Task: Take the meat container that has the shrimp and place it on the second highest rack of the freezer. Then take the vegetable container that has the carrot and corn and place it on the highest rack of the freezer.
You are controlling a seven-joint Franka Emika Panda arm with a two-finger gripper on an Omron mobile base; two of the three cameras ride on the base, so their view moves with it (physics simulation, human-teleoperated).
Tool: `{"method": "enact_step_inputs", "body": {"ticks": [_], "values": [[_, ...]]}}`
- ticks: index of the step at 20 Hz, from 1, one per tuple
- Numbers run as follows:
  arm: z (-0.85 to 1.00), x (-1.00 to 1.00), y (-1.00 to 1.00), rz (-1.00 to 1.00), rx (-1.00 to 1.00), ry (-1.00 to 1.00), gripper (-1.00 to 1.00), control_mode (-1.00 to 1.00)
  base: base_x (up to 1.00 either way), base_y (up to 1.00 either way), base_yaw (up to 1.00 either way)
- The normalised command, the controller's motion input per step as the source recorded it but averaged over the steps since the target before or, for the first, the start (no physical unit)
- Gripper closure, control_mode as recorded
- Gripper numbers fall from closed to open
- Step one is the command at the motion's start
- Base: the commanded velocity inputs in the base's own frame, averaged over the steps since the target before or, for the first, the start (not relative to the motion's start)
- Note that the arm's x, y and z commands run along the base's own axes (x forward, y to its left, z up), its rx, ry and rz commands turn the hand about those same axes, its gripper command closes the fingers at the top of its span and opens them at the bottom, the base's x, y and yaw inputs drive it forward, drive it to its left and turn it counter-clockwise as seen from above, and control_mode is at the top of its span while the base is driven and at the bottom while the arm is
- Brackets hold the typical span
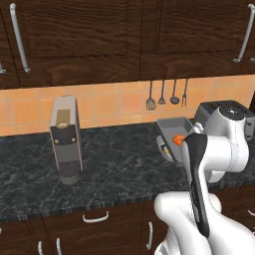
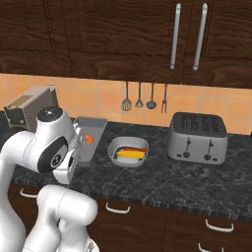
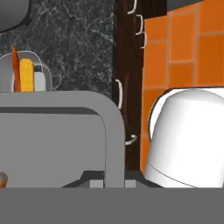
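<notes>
Nearest the cameras, dark wood drawers [image 2: 147,216] with pale curved pulls run under the table [image 1: 114,169], a black, grey-veined stone slab. The arm [image 2: 47,147] rises over its front edge, and the gripper [image 3: 114,183] is clamped on the rim of the tray [image 2: 91,137], the grey meat container, which hangs lifted and tilted above the table in front of the arm's wrist. The shrimp [image 2: 89,139] lies inside it as a small orange-red curl, seen in the left base view too [image 1: 178,140]. In the hand view the tray's grey wall [image 3: 57,135] fills the lower left, with the gripper's dark tips just at its rim. Just beside the tray, resting on the table, sits the rounded pale dish [image 2: 128,152] with the yellow corn [image 2: 130,153] and an orange carrot [image 2: 134,148] across it. To the right of the dish, a little apart, stands a silver toaster [image 2: 198,136]. Toward the left end of the table stands a tall grey coffee machine [image 1: 65,139] with a dark front. Behind everything an orange tiled wall [image 1: 109,102] carries four dark utensils [image 2: 143,97] hanging in a row. Above the tiles, dark wood cabinets [image 2: 108,34] with long silver handles close off the top.
</notes>
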Motion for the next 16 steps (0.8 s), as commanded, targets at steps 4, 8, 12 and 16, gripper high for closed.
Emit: {"method": "enact_step_inputs", "body": {"ticks": [4,8,12,16], "values": [[0.00,0.00,0.00,0.00,0.00,0.00,1.00,1.00,-0.53,0.03,0.28],[0.00,0.00,0.00,0.00,0.00,0.00,1.00,1.00,-0.44,0.31,0.87],[0.00,0.00,0.00,0.00,0.00,0.00,1.00,1.00,-0.23,0.17,1.00],[0.00,0.00,0.00,0.00,0.00,0.00,1.00,1.00,-0.16,0.10,1.00]]}}
